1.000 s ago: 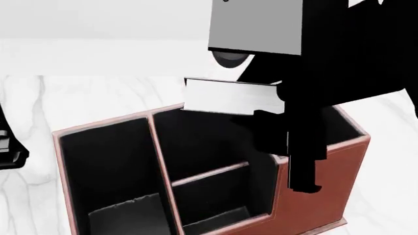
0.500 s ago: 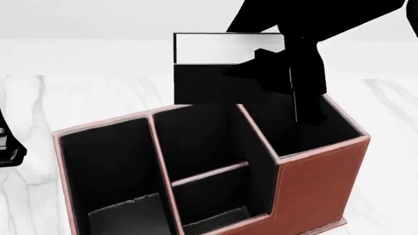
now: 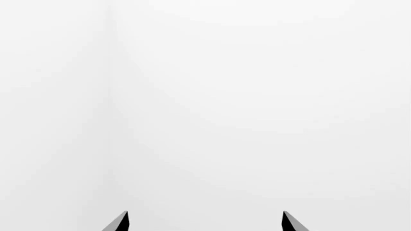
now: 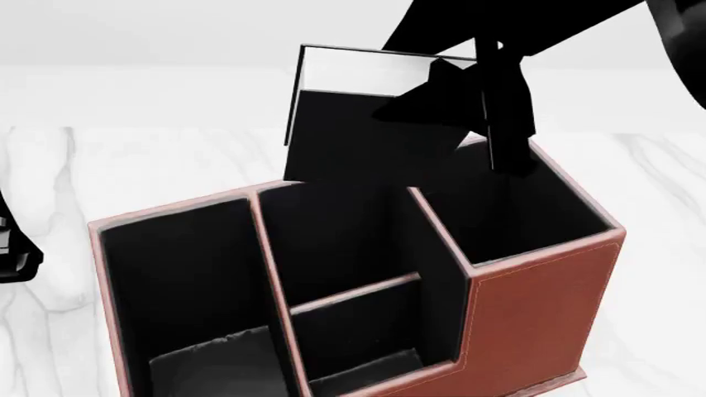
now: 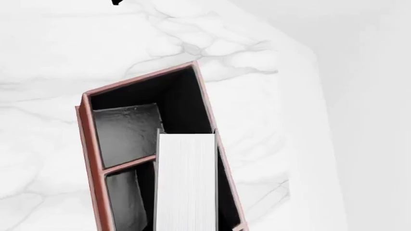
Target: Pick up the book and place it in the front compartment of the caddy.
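Observation:
The book (image 4: 359, 124) hangs upright and a little tilted, black cover toward me and white page edge on top, with my right gripper (image 4: 477, 103) shut on its right side. Its lower edge is level with the far rim of the reddish-brown caddy (image 4: 530, 318), just above the front compartment (image 4: 331, 244), the taller-walled middle cell behind the low cross divider. In the right wrist view the book's white page edge (image 5: 186, 185) covers part of the caddy (image 5: 95, 149) below; the fingertips just show at the bottom edge, on either side of the book. My left gripper (image 3: 204, 222) is open and holds nothing.
The caddy stands on a white marbled table (image 4: 144, 157). A smaller low-walled cell (image 4: 359, 347) lies nearest me, a wide cell (image 4: 182, 281) to its left and a tall corner section (image 4: 518, 219) to its right. Part of my left arm (image 4: 13, 248) shows at the left edge.
The book turned from lying flat to upright, then tilted slightly with its lower edge over the caddy's middle. My right arm shifted up and right. The left arm has not moved.

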